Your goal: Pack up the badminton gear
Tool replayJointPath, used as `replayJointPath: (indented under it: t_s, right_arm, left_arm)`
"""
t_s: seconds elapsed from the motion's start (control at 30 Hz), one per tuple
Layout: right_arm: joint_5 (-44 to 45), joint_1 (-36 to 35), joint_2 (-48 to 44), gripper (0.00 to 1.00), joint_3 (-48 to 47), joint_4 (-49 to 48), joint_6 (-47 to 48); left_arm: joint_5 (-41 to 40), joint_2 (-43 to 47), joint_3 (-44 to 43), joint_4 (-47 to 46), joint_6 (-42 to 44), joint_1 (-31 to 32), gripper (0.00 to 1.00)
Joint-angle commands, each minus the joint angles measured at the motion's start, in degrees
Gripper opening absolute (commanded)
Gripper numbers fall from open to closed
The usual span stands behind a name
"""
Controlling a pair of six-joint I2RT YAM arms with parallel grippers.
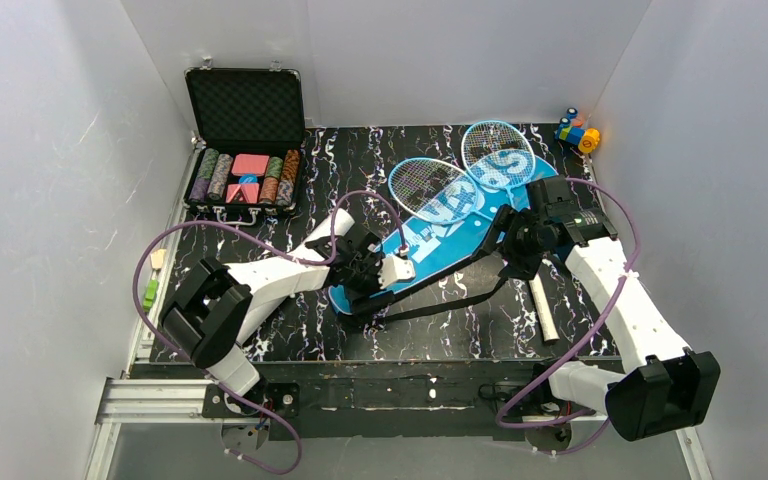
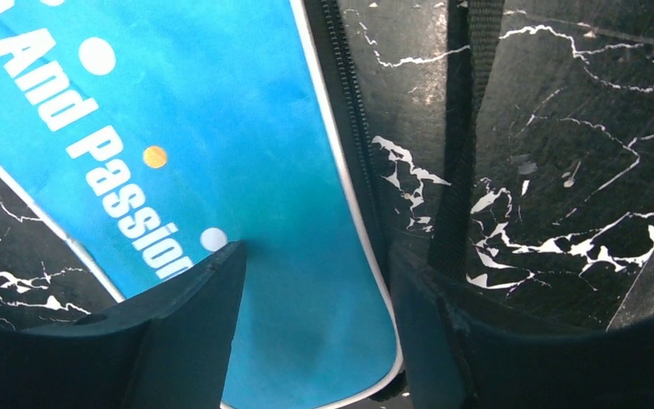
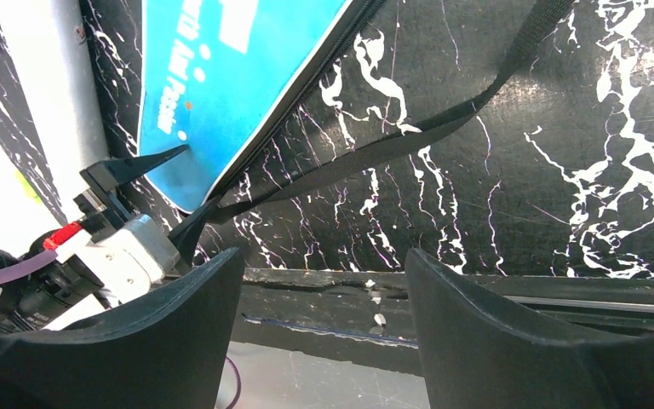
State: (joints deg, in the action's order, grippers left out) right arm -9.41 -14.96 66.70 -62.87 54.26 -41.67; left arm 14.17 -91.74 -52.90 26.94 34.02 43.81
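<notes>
Bag (image 2: pixel 221 128) end between parted left gripper (image 2: pixel 315 256) jaws, ungripped; pinch zipper edge (image 2: pixel 353 128) squarely, clear of strap (image 2: pixel 464 128). Right gripper (image 3: pixel 324 256) spread wide, empty.

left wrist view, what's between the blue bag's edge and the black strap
Nothing but bare marbled tabletop. The left wrist view shows the blue bag and its black strap lying apart, with only table surface in the gap.

Table (image 1: pixel 360 150) layout
Rackets (image 1: pixel 430 185) are laid over the bag (image 1: pixel 450 245)'s far end; tube (image 1: pixel 544 310) is set left of it; case (image 1: pixel 245 150) rear-left; blocks (image 1: pixel 578 132) rear-right
</notes>
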Motion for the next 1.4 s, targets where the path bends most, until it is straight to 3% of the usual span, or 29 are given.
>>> replayJointPath:
  t_s: [0.0, 0.07, 0.17, 0.57, 0.8, 0.9, 1.0, 1.13, 1.3, 1.37]
  right_arm:
    - [-1.2, 0.4, -0.6, 0.77, 0.0, -1.1, 0.7]
    - [-1.5, 0.4, -0.7, 0.77, 0.2, -1.4, 0.7]
    - [-1.9, 0.4, -0.9, 0.76, 0.7, -1.7, 0.5]
    - [-5.6, 0.1, 1.3, 0.74, 0.7, -2.6, 0.7]
    - [-4.4, -2.2, 7.2, 0.75, -4.0, -2.8, 0.1]
    - [-3.9, -4.2, 8.7, 0.75, -5.6, -3.0, -0.6]
    - [-3.2, -5.1, 9.6, 0.75, -7.3, -1.7, -0.7]
    - [-1.3, -5.5, 10.3, 0.76, -9.4, 0.0, -0.2]
    - [3.9, -5.5, 15.6, 0.83, -14.5, 2.4, 1.6]
    - [6.5, -5.5, 18.8, 0.84, -18.2, 3.9, 2.3]
  left_arm:
    - [1.3, 3.5, 0.9, -1.1, 1.3, 0.4, 0.51]
    - [1.4, 4.2, 0.7, -0.3, 1.7, 0.4, 0.26]
    - [1.5, 4.5, -1.0, 2.9, 1.9, 0.4, 0.00]
    - [4.7, 7.9, -1.9, 15.4, 0.0, 0.4, 0.00]
    - [8.0, 18.5, -0.9, 21.9, 0.0, 0.4, 0.00]
    - [7.4, 21.4, 1.3, 22.9, -1.0, 0.4, 0.28]
    - [5.2, 22.1, 3.7, 22.2, 0.0, 0.4, 0.26]
    - [5.2, 24.0, 2.2, 22.7, -0.2, 0.4, 0.13]
    - [5.1, 25.4, 2.7, 21.2, -0.6, 0.4, 0.35]
    - [5.0, 25.1, 3.8, 19.4, -0.9, 0.4, 0.39]
